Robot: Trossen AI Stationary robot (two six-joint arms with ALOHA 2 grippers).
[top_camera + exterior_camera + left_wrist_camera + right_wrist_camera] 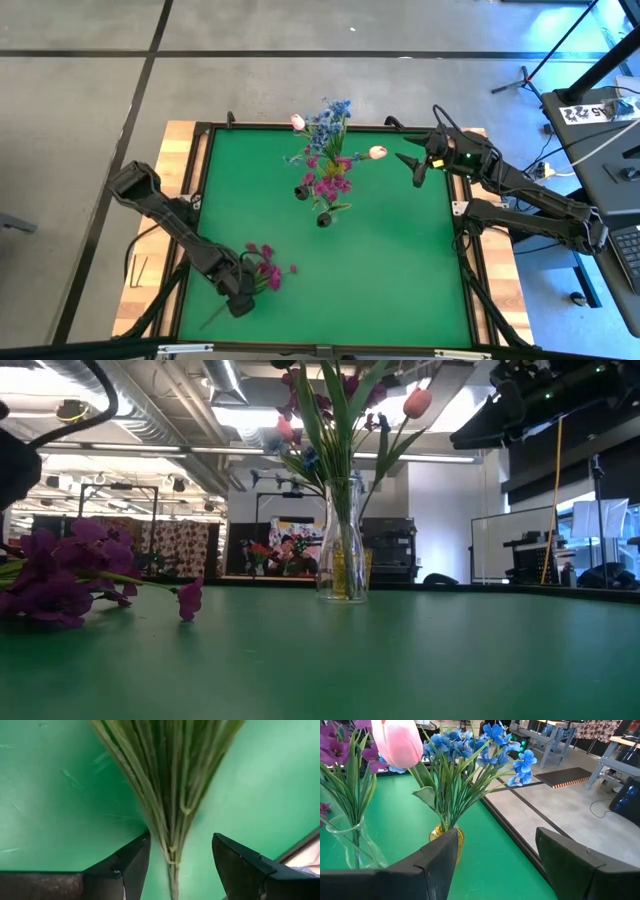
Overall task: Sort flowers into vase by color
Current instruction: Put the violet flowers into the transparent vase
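Observation:
A magenta spray (265, 270) lies on its side on the green table (400, 270) near the front left, its heads also in the low view (70, 575). My left gripper (240, 300) points down over its bundled green stems (172, 810), open, one finger on each side of them. Mid-table stand glass vases (343, 550) holding blue sprays (330, 120), magenta sprays (330, 182) and pink-white tulips (377, 152). My right gripper (415, 168) hangs open above the far right, facing the blue spray (470, 750) and a tulip (397, 742).
The yellowish vase (447, 836) and a clear vase (350, 845) stand close together near the table's far edge. A black frame (465, 260) rims the green surface, with wooden boards (145, 290) outside it. Bare green table lies to the right and front.

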